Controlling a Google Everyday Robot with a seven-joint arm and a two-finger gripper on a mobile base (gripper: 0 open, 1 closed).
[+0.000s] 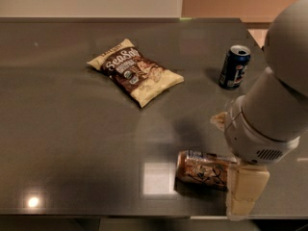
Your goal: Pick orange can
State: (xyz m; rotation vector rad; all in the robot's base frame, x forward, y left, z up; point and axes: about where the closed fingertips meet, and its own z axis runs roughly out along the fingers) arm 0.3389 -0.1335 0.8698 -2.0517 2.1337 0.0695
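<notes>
The orange can (pixel 202 169) lies on its side near the front edge of the dark table (pixel 72 143), copper-coloured with dark lettering. My gripper (pixel 228 166) hangs from the big white arm at the right, directly over the can's right end. It is open: one cream finger (pixel 245 190) shows in front of the can's right end, and the tip of the other (pixel 219 121) shows behind it. The arm hides the can's right end. I cannot tell whether a finger touches the can.
A dark blue can (pixel 234 67) stands upright at the back right. A snack bag (pixel 134 72) lies flat in the middle back. The table's front edge runs just below the orange can, and its right edge is behind the arm.
</notes>
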